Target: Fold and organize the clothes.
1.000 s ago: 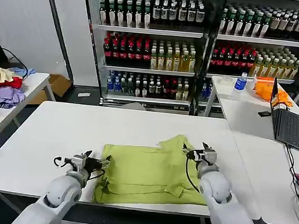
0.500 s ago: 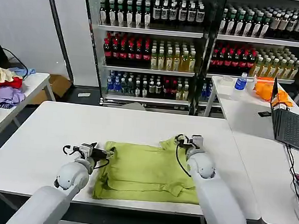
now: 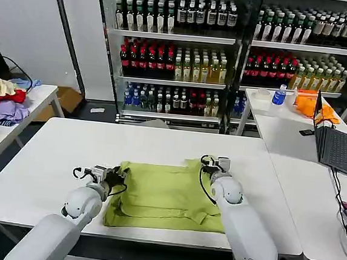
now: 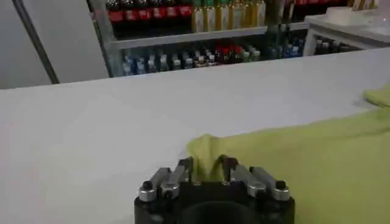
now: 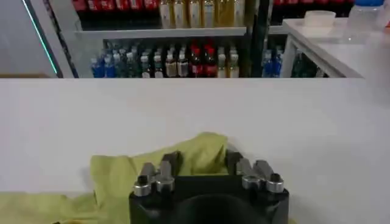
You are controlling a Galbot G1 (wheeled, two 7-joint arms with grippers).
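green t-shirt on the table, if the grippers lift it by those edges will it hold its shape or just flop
Probably flop: the green T-shirt lies wrinkled and folded over itself, so it looks soft. It likely weighs little, bunching between the left gripper fingers. Dragged, it may crease rather than slide flat, as near the right gripper.

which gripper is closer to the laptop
Right. The right gripper sits at the shirt's far right corner, on the laptop's side; the left gripper is at the shirt's opposite edge.
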